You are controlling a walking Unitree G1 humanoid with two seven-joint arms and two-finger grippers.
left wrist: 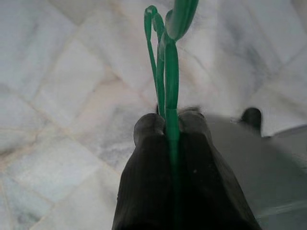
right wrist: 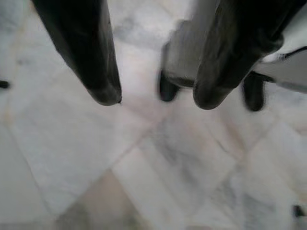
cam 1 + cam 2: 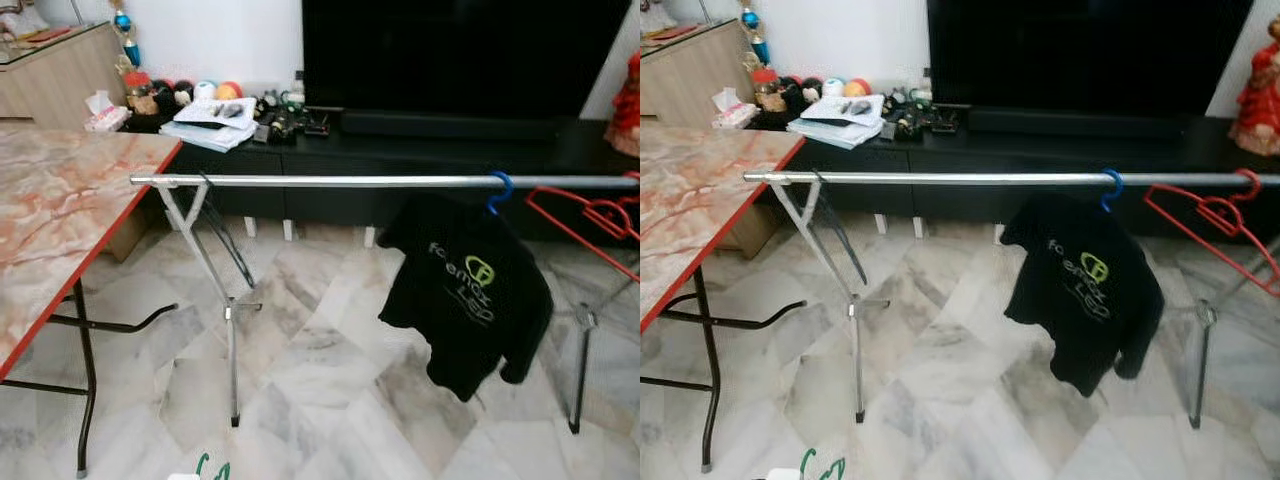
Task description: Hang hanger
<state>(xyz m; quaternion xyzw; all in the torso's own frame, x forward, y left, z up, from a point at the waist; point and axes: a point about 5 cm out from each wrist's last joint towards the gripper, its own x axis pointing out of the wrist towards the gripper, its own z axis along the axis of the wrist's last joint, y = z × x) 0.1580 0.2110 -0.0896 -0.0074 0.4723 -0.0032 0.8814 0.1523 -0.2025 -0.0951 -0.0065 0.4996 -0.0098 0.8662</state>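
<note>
I've got the green hanger point(image 1: 165, 72) pinched in my left gripper point(image 1: 169, 125), both black fingers clamped flat on a thin strand of it, the hook curling out beyond the fingertips over the marble floor point(image 1: 57, 120). From the head camera only a sliver of green point(image 3: 212, 467) peeks in at the bottom edge, low and well short of the rail point(image 3: 330, 181).

My right gripper point(image 2: 152, 98) hangs with its fingers spread wide, nothing between them, pointing at the floor.

Ahead, the silver rail runs across on its crossed legs. A black T-shirt point(image 3: 465, 290) hangs from a blue hook point(image 3: 499, 190) toward the right end, with red hangers point(image 3: 590, 215) beyond it at the very end. The left stretch of the rail, near the marble table's point(image 3: 60, 210) red edge, is bare.

My read on the hanger: light, thin plastic, springy rather than rigid, and smooth enough to swivel in a pinch. I'd keep the hold low on the neck, leaving the hook free to drop over that bare left stretch.
</note>
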